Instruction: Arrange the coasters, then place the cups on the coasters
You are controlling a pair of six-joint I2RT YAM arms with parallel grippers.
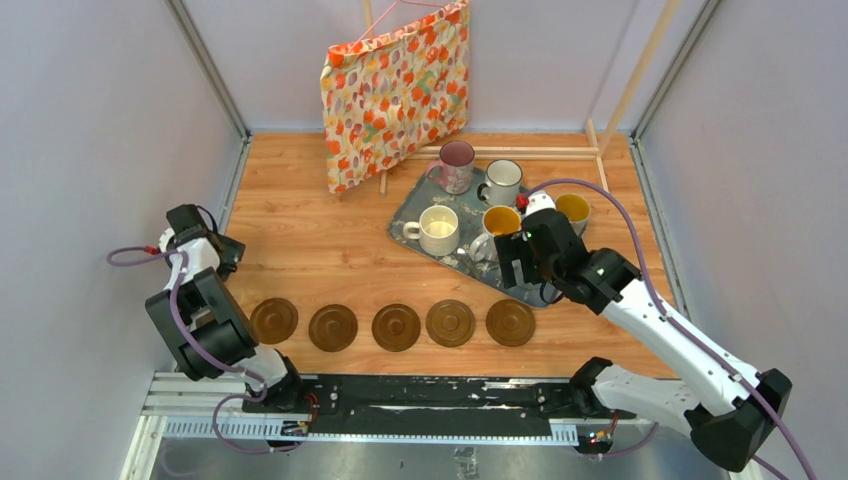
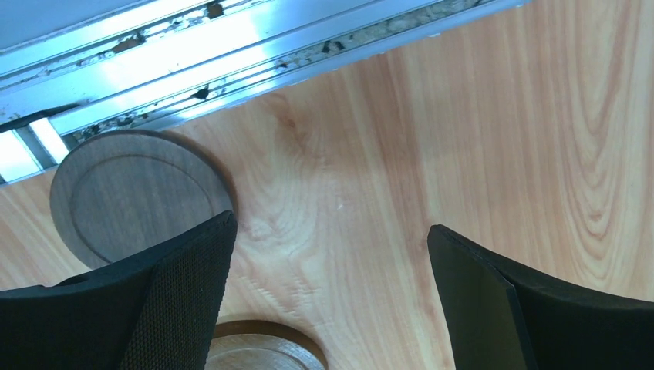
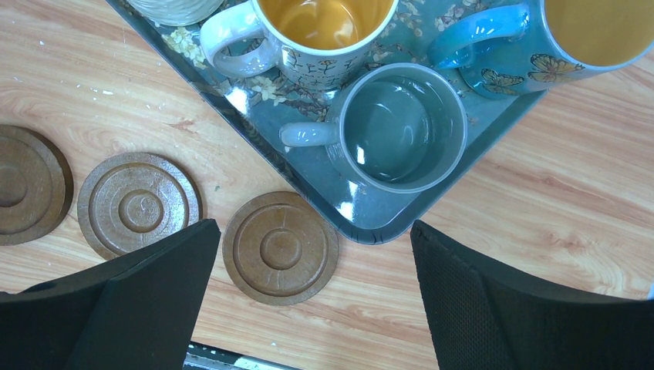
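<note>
Cups (image 1: 438, 230) on tray (image 1: 418, 200) — coasters (image 1: 396, 327) in front

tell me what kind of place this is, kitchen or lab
Most likely a robot test cell, not a kitchen: plain panel walls box in the wooden tabletop, and the left arm and right arm are bolted to a metal rail at its near edge.

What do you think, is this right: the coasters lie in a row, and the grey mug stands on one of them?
No. The coasters do lie in a row, but the grey mug stands on the tray, not on a coaster, as the right wrist view shows.
</note>
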